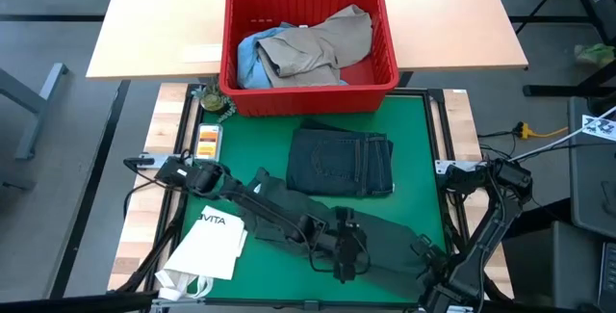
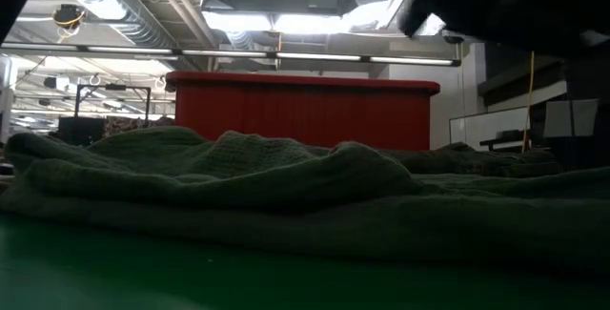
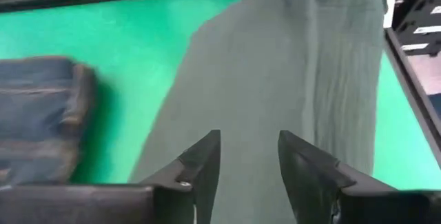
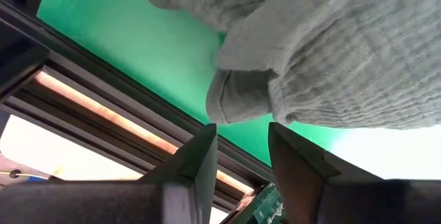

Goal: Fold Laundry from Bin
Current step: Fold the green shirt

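On the green mat (image 1: 260, 149), folded jeans (image 1: 342, 162) lie finished; left gripper (image 3: 249, 156), part-open and empty, hovers over the green shirt (image 3: 275, 79); more laundry (image 1: 308, 43) fills the bin (image 1: 308, 96).

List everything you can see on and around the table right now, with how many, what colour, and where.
bin: one, red, far edge of the mat
khaki-tan garment: one, tan, in the bin
light blue garment: one, in the bin, under the tan one
folded jeans: one, dark navy, mat centre
dark green garment: one, spread on the mat's near side
mat: one, green, on the table
cloth tote bag: one, white, printed VITA, near-left corner
left gripper: one, dark, open over the green garment
right gripper: one, dark, open at the mat's near-right edge beside the garment's corner
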Action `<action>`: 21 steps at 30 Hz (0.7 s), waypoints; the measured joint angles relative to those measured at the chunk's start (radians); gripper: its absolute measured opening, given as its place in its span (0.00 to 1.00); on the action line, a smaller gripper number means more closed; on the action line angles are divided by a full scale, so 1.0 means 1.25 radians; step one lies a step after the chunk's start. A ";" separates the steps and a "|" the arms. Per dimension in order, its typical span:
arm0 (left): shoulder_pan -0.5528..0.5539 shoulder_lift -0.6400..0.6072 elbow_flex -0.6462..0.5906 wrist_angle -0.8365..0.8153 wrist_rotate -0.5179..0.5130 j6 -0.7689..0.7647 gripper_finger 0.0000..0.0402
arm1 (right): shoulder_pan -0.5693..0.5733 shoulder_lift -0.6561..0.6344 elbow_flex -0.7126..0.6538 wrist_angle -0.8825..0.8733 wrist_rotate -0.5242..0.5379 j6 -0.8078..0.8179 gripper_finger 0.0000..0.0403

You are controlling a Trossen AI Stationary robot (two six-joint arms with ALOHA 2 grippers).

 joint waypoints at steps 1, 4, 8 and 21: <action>0.003 -0.015 0.000 -0.030 -0.001 -0.013 0.34 | 0.000 0.000 0.000 0.001 0.000 0.000 0.33; 0.009 -0.075 0.000 -0.131 0.014 -0.063 0.29 | 0.000 0.000 0.000 0.001 0.001 0.004 0.33; 0.013 -0.154 0.001 -0.271 0.060 -0.164 0.24 | 0.000 0.000 0.000 0.006 0.013 0.037 0.33; -0.031 -0.133 0.000 -0.760 0.086 -0.575 0.08 | 0.001 0.000 0.000 0.016 0.108 0.043 0.33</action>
